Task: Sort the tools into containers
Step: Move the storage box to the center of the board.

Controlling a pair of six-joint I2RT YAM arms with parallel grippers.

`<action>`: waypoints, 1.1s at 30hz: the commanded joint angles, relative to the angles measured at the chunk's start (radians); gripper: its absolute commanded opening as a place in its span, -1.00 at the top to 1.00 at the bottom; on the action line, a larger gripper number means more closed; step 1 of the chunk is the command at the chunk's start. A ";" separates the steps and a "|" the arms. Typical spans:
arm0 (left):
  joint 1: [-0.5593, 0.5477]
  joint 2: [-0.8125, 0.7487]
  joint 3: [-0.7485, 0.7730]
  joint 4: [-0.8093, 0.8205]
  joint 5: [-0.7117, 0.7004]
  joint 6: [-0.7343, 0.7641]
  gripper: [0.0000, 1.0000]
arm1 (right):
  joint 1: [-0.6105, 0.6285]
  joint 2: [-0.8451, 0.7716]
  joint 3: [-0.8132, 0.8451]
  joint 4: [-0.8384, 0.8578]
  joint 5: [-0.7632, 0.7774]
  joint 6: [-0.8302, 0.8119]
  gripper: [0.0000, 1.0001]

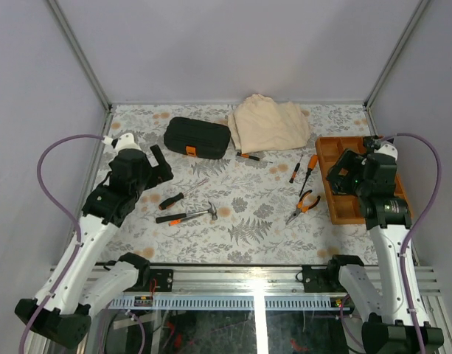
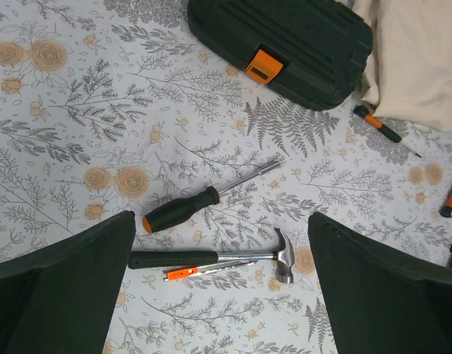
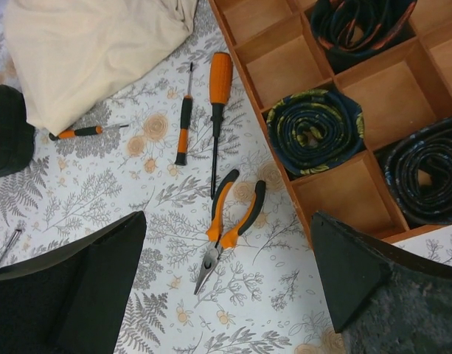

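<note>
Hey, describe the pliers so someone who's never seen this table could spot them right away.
Find the wooden compartment tray on the robot's right. Just off its left wall lie the pliers, nose pointing toward the near edge. Unlike the two straight screwdrivers beyond them, they have two curved orange-and-black handles spreading apart.

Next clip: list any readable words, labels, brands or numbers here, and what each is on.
None can be read. The black tool case and its orange latch show no legible marking, the pliers carry no print that can be made out, and the wooden tray looks unmarked.
</note>
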 commanded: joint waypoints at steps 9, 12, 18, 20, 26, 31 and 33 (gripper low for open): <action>0.080 0.357 0.156 0.131 0.039 -0.064 -0.99 | -0.012 0.132 -0.051 0.143 -0.320 0.015 -0.99; 0.097 0.436 0.175 0.185 0.051 -0.089 -1.00 | -0.012 0.159 -0.074 0.180 -0.343 0.017 -0.99; 0.116 0.514 0.194 0.208 0.064 -0.106 -1.00 | 0.005 0.300 -0.064 0.194 -0.326 -0.029 -0.99; 0.118 0.497 0.185 0.212 0.078 -0.091 -1.00 | 0.035 0.351 -0.038 0.196 -0.300 -0.039 -0.99; 0.139 0.486 0.148 0.204 0.134 -0.024 -1.00 | 0.227 0.523 0.091 0.253 -0.168 -0.028 -0.99; 0.183 0.549 0.098 0.219 0.283 -0.026 -0.99 | 0.334 0.751 0.267 0.275 -0.122 -0.042 -0.99; 0.190 0.561 0.106 0.210 0.281 -0.014 -0.97 | 0.361 0.829 0.327 0.323 -0.124 -0.053 -0.99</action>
